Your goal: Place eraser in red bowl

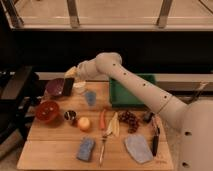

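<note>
red bowl (47,111) at left of bench (50,152) | eraser (68,87) upright, long axis vertical, beside purple bowl (54,86) | tool (73,82) closed on eraser | red bowl lies left of tool and nearer camera

The eraser (67,87) is a small black rectangular block, plain and dark all over. It stands on end, nearly upright, in the left-centre of the frame, held in the jaws of the gripper (71,84), which close on its upper right side. The red bowl (48,118) is round and glossy, red-orange, and sits upright on the counter (55,150) near the left edge, below and left of the eraser. The two are apart, with the eraser up and to the right of the bowl's rim. The bowl's inside looks shadowed.
</note>
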You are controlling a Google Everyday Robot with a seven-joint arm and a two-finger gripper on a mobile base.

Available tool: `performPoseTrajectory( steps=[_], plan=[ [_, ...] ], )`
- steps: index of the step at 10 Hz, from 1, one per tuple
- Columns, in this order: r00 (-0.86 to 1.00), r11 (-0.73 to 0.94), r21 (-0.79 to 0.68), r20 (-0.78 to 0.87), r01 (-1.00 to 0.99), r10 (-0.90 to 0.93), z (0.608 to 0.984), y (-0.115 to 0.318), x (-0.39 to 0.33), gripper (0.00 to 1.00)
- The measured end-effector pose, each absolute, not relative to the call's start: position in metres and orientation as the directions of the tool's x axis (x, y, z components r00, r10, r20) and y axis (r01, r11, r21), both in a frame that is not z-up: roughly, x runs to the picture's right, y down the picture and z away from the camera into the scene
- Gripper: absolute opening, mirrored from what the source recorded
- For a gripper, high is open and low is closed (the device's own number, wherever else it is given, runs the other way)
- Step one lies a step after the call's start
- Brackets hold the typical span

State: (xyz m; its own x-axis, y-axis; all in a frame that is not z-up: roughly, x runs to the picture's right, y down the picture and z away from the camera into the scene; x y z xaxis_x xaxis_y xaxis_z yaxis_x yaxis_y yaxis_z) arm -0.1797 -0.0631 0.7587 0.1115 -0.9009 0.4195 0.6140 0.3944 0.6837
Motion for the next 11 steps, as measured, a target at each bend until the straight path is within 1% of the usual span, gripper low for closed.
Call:
performPoseTrajectory(
  steps=[2,8,11],
  plan=[
    [0.060,0.394,0.710,0.446,0.584,-0.893,0.750,-0.044,-0.208,0.00],
    [0.063,0.395,0.709,0.446,0.584,-0.893,0.750,-0.045,-0.206,0.00],
    [0.018,0.371,0.722,0.445,0.584,-0.895,0.748,-0.041,-0.217,0.00]
  ],
)
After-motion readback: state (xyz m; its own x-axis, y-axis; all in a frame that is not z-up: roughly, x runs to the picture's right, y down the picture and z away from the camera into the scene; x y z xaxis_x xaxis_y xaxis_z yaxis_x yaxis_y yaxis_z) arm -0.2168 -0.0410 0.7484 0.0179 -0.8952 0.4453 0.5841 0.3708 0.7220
